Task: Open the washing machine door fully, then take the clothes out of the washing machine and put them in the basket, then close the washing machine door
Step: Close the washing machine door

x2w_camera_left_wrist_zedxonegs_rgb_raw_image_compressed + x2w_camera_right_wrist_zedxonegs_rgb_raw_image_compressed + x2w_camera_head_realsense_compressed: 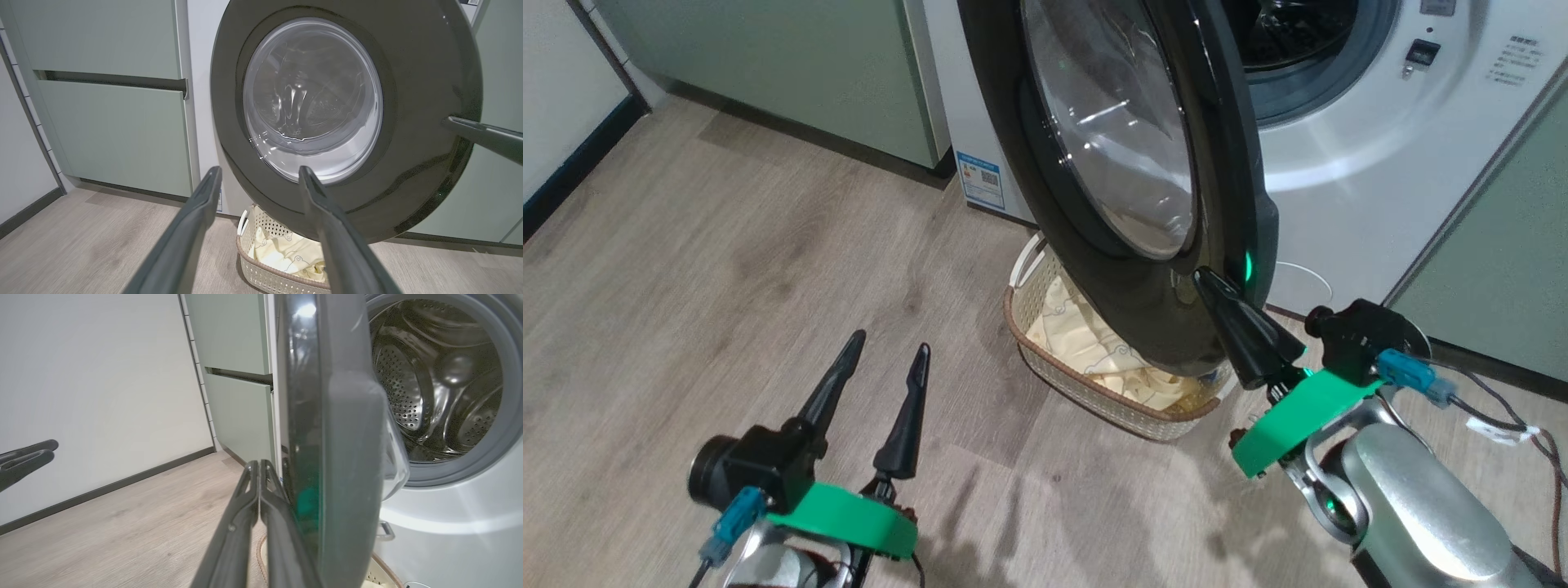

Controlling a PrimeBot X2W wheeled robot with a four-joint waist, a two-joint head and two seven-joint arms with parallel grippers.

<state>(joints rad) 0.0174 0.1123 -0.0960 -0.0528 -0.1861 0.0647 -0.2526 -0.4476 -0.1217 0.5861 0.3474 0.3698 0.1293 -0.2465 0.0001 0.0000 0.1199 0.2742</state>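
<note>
- Your left gripper [889,343]: lower left of the head view, its two dark fingers [184,237] spread in a V, tips pointing up and slightly right.
- Left wrist: green collar [849,518] at the fingers' base, black camera housing [743,469] on its outer side.
- Your right gripper [1202,279]: lower right of the head view, leaning up and to the left.
- Right fingers [243,522]: pressed together along their length into one dark wedge.
- Right wrist: green bracket [1298,412], with the silver forearm [1413,506] rising from the bottom right corner.
</note>
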